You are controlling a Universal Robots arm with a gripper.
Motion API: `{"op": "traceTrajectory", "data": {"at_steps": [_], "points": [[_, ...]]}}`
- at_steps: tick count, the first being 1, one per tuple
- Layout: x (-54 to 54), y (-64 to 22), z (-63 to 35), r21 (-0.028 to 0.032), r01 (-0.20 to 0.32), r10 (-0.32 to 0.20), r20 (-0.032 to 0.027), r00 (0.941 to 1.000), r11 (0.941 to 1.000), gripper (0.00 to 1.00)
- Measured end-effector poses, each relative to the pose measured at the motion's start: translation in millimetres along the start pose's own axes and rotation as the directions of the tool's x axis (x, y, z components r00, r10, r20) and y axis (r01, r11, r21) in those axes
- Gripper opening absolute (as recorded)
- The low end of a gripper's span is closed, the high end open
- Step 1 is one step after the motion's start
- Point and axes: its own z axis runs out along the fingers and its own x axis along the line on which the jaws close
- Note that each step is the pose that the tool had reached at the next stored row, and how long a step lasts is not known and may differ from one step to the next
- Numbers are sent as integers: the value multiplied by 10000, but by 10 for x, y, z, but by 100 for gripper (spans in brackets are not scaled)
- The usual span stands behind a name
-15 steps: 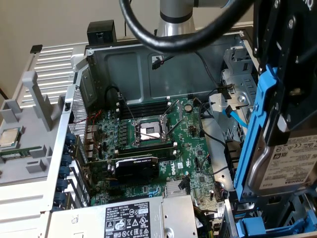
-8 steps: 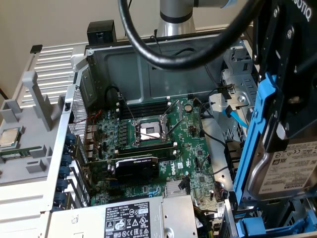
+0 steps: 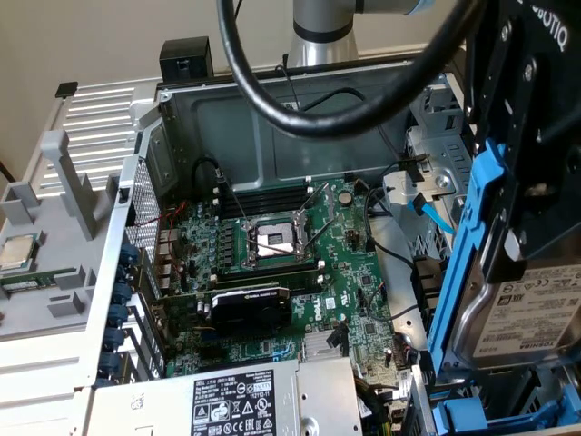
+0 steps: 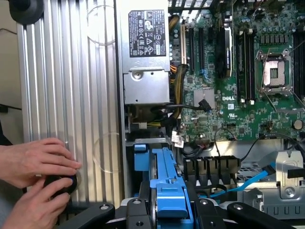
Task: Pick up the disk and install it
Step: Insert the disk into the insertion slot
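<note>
Here we are at a robotics lab bench: an open computer case (image 3: 272, 118) lies on its side, motherboard (image 3: 349, 263) bare, processor socket (image 3: 272, 238) uncovered, power supply (image 3: 227, 404) at the near edge. Far behind the case rises the grey column of a robot arm (image 3: 320, 32), with a thick black cable (image 3: 263, 86) looping across. At the exterior view's right the gripper (image 4: 169, 214) clamps the disk (image 3: 531, 313). A person's hands (image 4: 35, 160) rest by the ribbed panel (image 4: 71, 95), with a plain wall (image 3: 82, 45) beyond
</note>
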Motion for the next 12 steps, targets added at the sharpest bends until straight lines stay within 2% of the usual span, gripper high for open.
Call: {"op": "traceTrajectory", "data": {"at_steps": [12], "points": [[-9,0,26,0,-21,21,6,10000,10000,37]]}}
